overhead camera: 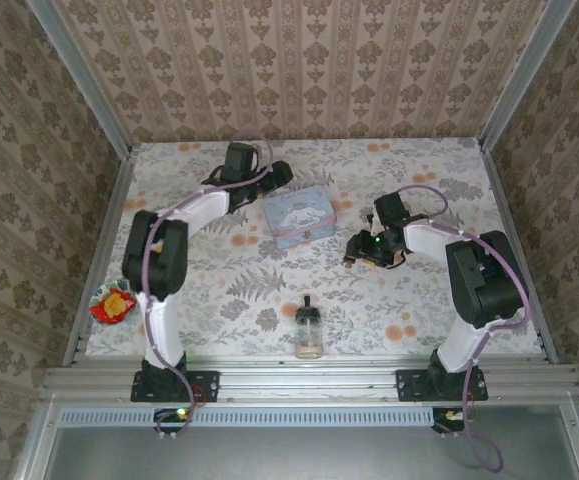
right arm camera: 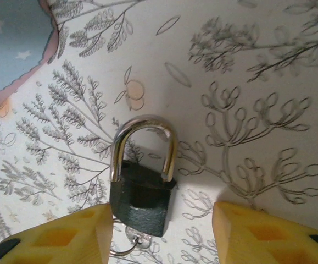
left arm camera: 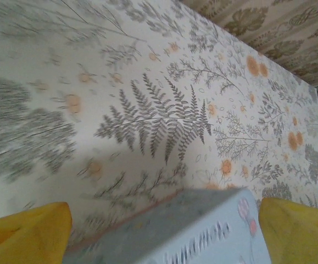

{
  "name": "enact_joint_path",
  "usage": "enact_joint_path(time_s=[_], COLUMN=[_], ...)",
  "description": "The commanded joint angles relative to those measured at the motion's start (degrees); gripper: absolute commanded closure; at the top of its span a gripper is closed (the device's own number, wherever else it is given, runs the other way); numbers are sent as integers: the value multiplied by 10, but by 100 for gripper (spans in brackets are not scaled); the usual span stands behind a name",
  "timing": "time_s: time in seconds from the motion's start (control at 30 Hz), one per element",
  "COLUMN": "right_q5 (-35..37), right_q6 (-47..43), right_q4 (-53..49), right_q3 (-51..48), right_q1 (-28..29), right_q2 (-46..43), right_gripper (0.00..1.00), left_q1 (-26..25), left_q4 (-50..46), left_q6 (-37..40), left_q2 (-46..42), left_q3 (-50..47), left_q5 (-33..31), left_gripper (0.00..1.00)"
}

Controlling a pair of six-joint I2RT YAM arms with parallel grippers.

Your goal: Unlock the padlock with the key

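Floral surface (overhead camera: 219, 290) | pale blue tin (overhead camera: 297, 216) as landmark | padlock (right arm camera: 144, 201) lying flat near tin, to its right in top view; shackle looks closed, ring at its keyhole end | right fingers (right arm camera: 65, 236) apart, straddling padlock, gripping nothing | left fingers (left arm camera: 27, 231) spread wide over tin's edge, empty

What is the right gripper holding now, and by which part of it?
Nothing. The right gripper is open; the padlock lies on the table between its fingers, not clamped.
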Motion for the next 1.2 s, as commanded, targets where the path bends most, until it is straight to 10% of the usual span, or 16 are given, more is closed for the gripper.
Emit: enact_joint_path(time_s=[0.0,0.6,1.17], right_q5=[40,62,100], right_q6=[-22,-42,26], right_q4=[-38,-45,-6], right_q3=[31,304,206], right_q1=[-3,61,112], right_q2=[-37,134,63], right_gripper=[46,40,47], left_q1=[-4,-64,-54], left_q4=[-56,-39,-24], left_q6=[43,51,56], left_q2=[-95,-150,-77], left_q3=[-58,-196,-108], left_q5=[-81,-36,-6], left_gripper=[11,14,20])
